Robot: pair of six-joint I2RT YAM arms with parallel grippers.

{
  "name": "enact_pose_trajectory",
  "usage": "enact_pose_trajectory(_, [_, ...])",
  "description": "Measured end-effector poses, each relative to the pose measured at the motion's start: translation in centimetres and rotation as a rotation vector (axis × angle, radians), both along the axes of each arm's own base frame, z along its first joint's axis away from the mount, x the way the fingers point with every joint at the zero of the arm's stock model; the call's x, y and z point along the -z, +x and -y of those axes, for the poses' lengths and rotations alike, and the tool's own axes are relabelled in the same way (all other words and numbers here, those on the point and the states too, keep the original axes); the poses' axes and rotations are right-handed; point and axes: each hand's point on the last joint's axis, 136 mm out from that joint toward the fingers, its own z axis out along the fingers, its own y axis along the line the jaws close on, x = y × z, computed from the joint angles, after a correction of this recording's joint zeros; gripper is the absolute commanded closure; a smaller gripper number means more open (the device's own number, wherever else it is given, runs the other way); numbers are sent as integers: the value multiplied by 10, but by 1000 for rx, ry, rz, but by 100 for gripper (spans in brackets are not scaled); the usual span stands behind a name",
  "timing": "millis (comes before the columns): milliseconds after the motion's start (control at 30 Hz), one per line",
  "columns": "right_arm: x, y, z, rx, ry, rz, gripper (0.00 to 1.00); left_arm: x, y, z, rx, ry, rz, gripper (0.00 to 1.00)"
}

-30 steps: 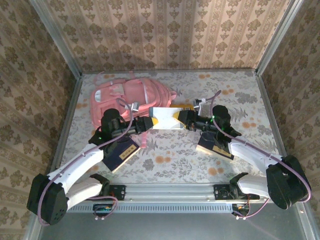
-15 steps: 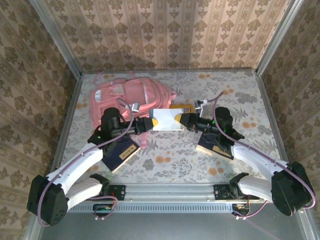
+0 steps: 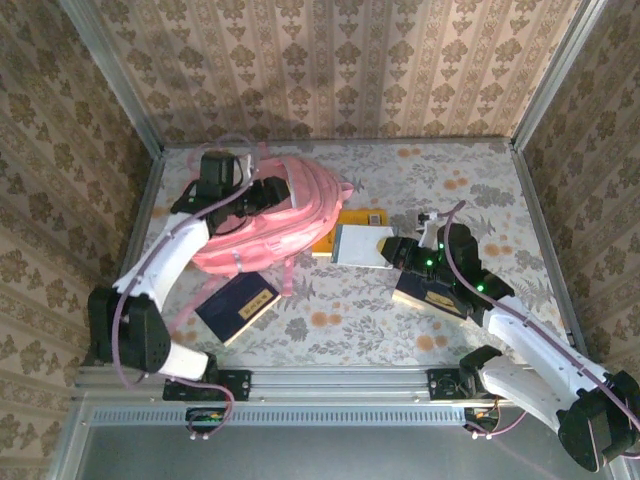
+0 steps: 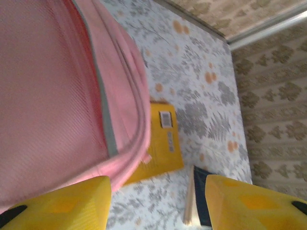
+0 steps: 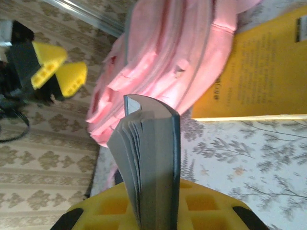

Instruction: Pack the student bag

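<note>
Student bag (image 3: 290, 215): soft pink fabric, rounded and slumped, lying at the far left of the table (image 3: 470, 190). Grey piping runs along its seams, and the left wrist view shows a fine mesh weave on its panel.
Left end effector (image 4: 158, 203): its yellow wedge-shaped fingers stand well apart with nothing between them. The bag's edge lies right against one finger, and I cannot tell whether they touch.
Right end effector (image 5: 153, 213): its ribbed yellow pads are closed on the held book (image 5: 156, 163), gripping it at the lower edge.
Held book: thin, with a grey-blue cover and slightly fanned pages. It is seen edge-on from the right wrist, while the top view gives it a pale flat face.
Yellow book (image 4: 163, 143): glossy cover with a barcode label, flat on the table. One corner is tucked under the bag, and in the top view the held book covers part of it.
Dark blue book (image 3: 238, 305): a flat rectangle on the table near the left arm, its label too small to read.
Fourth book (image 3: 428, 295): dark cover with a tan strip, partly hidden under the right arm.
Table: a matte floral-print surface with patterned wallpaper walls around it.
Hard to make out: the bag's opening and zips.
</note>
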Motion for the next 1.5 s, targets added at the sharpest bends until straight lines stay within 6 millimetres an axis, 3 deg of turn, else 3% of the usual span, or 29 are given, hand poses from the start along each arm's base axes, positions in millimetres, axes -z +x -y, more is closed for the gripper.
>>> enact_pose_trajectory(233, [11,0,8,17,-52,-13,100,24,70,-11,-65,28,-62,52])
enact_pose_trajectory(433, [20,3,10,15,-85,-21,100,45,99,-2,-50,17,-105,58])
enact_pose_trajectory(800, [35,8,13,17,-115,-55,100,53,115,18,-8,-16,-126,61])
enact_pose_trajectory(1033, [36,10,15,15,-126,-52,100,77,118,31,2,-28,-189,63])
enact_pose_trajectory(1067, [36,10,15,16,-127,-51,100,80,118,32,0,-29,-200,65])
enact_pose_trajectory(1233, [36,11,16,19,-128,-51,100,83,123,36,0,-18,-222,98])
enact_pose_trajectory(1500, [39,9,19,24,-138,-60,100,69,119,44,50,28,-202,100])
